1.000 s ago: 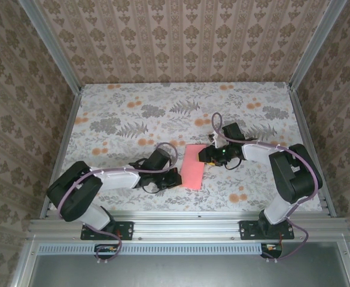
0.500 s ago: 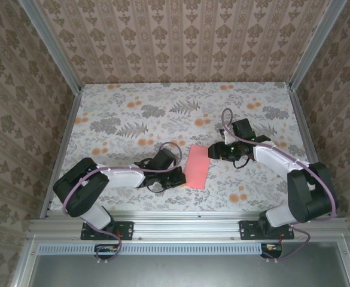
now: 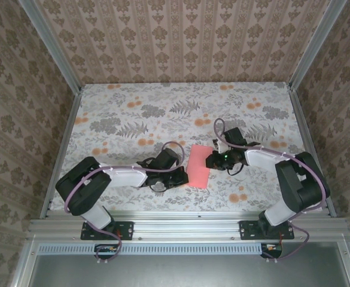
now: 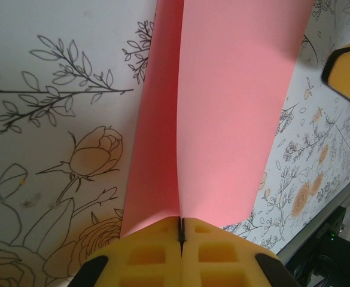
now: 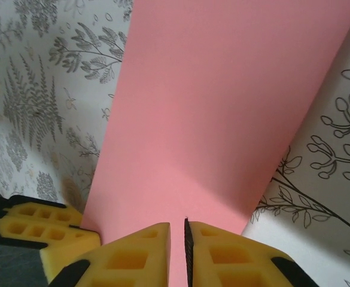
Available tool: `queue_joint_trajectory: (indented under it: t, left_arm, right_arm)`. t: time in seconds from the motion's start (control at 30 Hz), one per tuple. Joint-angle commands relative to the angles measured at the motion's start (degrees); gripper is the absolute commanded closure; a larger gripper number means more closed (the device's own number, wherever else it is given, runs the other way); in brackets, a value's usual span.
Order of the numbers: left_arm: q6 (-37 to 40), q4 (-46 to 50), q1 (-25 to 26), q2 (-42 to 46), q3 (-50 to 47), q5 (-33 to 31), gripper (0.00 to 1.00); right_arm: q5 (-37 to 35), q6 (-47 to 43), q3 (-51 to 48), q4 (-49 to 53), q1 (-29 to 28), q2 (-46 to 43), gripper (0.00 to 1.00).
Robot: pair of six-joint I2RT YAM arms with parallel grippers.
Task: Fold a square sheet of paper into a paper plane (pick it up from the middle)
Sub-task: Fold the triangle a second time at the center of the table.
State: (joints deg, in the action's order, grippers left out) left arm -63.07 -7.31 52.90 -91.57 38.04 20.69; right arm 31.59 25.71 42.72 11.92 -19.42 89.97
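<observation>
A floral-printed tablecloth [image 3: 133, 113] lies between damask-papered walls [image 3: 180, 42], aluminium rails [image 3: 186, 227] apparently framing it.

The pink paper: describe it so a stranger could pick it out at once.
On the flowered table, look near the front edge. There the pink paper, folded, is pinched by the left gripper, and the right gripper is closing at the other side. It alone is plain pink; the orange flowers are small prints.

1 pink sheet [image 3: 197, 166], 2 pincers [image 3: 181, 177] [image 3: 210, 160]
</observation>
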Motion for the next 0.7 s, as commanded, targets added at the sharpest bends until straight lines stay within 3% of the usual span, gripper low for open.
queue_joint_trajectory:
  t: [0.0,0.67]
  left_arm:
    - [-0.7,0.7,0.4,-0.8,2.4,-0.6,0.94]
    - [0.7,0.8,0.4,-5.0,7.9,2.9,0.93]
  right_arm:
    - [0.0,0.0,-0.4,-1.7,-0.5,2.2,0.85]
    - [-3.1,-4.1,1.7,1.4,-1.8,7.0,0.94]
